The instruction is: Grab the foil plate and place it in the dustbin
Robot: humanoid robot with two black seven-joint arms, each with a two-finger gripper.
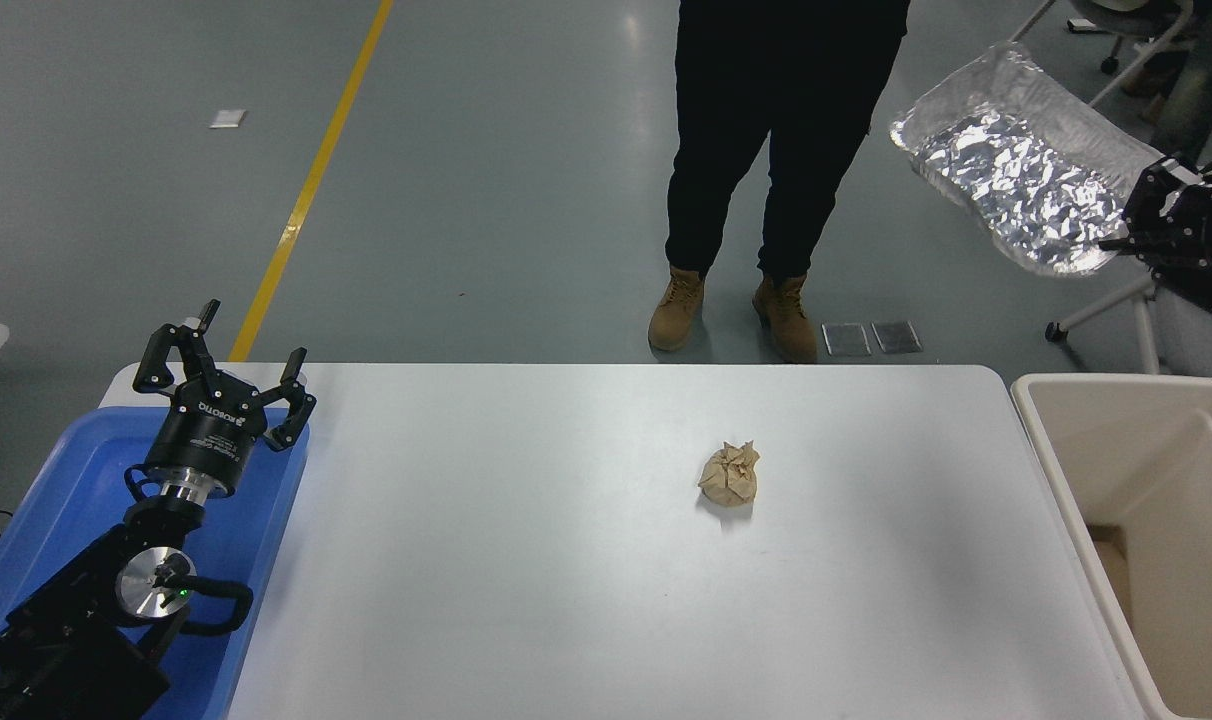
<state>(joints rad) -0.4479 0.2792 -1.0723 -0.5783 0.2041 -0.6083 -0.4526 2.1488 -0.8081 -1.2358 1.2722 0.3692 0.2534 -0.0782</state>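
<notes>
The shiny crinkled foil plate [1016, 165] hangs high in the air at the upper right, tilted, held by its right end. My right gripper [1131, 225] is shut on that end, raised well above the table and above the far edge of the beige dustbin [1066, 470], which stands open at the table's right side. My left gripper [228, 375] is open and parked at the lower left over the blue tray.
A crumpled brown paper ball [729, 474] lies on the white table [526, 560] right of centre. A flat blue tray [56, 500] sits at the left edge. A person's legs [766, 170] stand at the far side; chairs are at the upper right.
</notes>
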